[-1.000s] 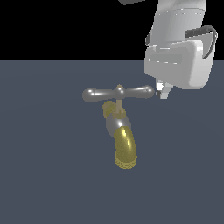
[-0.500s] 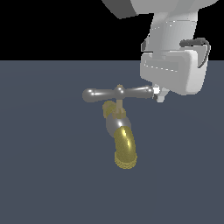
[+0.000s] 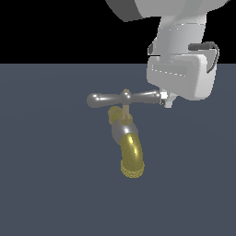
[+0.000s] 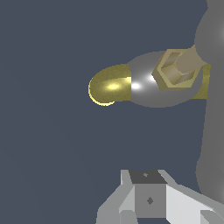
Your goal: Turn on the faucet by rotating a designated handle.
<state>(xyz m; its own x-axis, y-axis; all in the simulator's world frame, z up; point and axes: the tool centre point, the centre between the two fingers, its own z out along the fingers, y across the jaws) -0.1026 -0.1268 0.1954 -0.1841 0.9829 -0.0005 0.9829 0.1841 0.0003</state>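
The faucet stands on the dark floor, its silver-grey body ending in a curved brass-gold spout. On top lies the handle, a shiny silver crossbar with rounded ends. My gripper is at the crossbar's end on the exterior view's right, fingertips touching or nearly touching it. The fingers look pressed together with nothing between them. In the wrist view the faucet and its spout lie beyond the gripper. The handle is a blurred grey bar close beside the fingers.
A flat dark blue-grey floor stretches all around the faucet, under a black background. The bulky white hand and wrist hang above and to the exterior view's right of the handle.
The gripper has shifted toward the exterior view's left and slightly down, closing on the handle's end. The handle and spout show no visible turn.
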